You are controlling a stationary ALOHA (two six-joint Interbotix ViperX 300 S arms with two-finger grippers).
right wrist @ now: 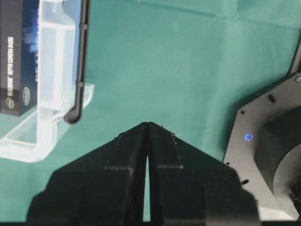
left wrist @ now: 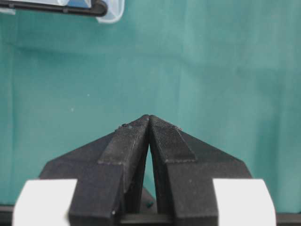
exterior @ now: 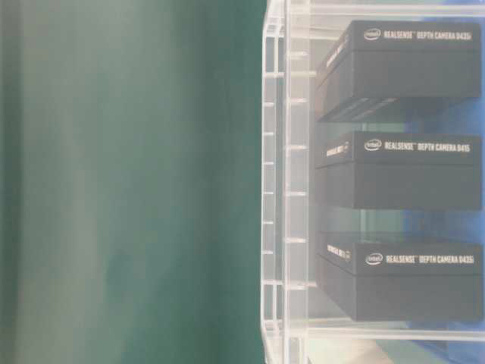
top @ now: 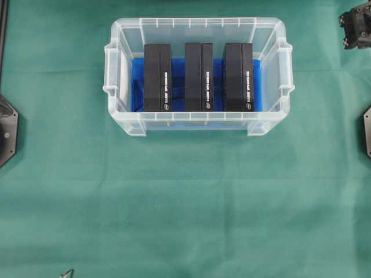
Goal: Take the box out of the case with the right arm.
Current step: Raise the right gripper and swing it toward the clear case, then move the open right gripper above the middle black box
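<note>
Still, your right gripper (right wrist: 147, 123) hung outside case (top: 197, 124), jaws pressed together; unopened, they risked jabbing a box (top: 238, 77) top.

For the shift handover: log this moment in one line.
stage: before grasp | case: three black boxes inside | right gripper: shut, beside case, over cloth | left gripper: shut

overhead: straight down on my case (top: 197, 75) | table-level: close against its wall, turned sideways | my left wrist: down, case corner far left | my right wrist: down, shares case's edge
</note>
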